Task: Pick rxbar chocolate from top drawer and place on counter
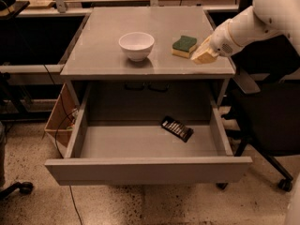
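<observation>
the white arm point(255, 22) is extending in from the upper right corner, sloping down toward the left. the gripper point(204, 55) is hanging at its lower end, right of centre, pointing down-left.
</observation>
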Robot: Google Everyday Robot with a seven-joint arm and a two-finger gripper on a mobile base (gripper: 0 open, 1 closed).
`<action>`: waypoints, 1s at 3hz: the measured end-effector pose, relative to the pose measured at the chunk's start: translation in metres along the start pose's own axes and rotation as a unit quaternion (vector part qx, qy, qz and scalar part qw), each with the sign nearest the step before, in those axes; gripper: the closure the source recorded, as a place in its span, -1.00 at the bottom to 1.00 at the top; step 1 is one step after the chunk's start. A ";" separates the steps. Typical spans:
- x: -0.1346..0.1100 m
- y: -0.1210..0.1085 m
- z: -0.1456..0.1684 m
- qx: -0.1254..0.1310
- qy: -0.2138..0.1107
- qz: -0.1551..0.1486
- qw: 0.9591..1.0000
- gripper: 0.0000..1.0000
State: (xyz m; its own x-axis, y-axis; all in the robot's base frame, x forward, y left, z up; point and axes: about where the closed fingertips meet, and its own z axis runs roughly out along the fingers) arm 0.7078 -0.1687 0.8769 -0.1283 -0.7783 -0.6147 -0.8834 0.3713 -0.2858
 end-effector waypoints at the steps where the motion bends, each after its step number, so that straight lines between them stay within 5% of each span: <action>1: -0.001 0.020 -0.019 -0.017 -0.012 0.000 1.000 0.00; 2: 0.001 0.049 -0.034 -0.032 -0.023 0.008 0.999 -0.47; 3: 0.019 0.096 -0.010 -0.063 -0.022 0.025 0.997 -1.00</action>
State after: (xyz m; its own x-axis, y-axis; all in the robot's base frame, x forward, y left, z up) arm 0.6157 -0.1534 0.8452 -0.1553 -0.7362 -0.6587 -0.9264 0.3400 -0.1616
